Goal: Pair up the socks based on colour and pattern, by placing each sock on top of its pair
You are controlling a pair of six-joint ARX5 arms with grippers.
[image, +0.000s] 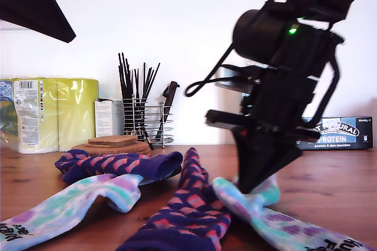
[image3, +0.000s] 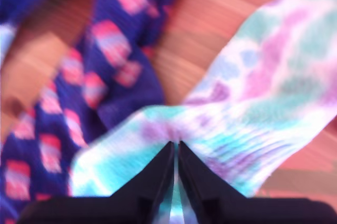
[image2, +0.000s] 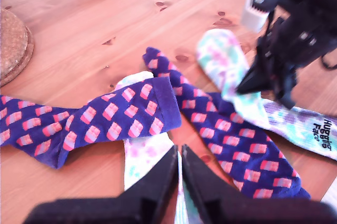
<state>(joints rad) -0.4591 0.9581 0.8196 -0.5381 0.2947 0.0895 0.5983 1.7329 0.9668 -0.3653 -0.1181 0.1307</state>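
Wooden table [image: 330,186], second tool [image3: 175,148] pinching tie-dye sock [image3: 253,108]

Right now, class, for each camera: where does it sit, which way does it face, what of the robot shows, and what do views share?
Exterior view: low at the table edge, looking across; my second gripper pinches a tie-dye sock.
First wrist view: high, looking down on the socks; my first gripper has its fingers closed.
Second wrist view: close on that sock; fingers clamped on it.
Shared: all show that sock.
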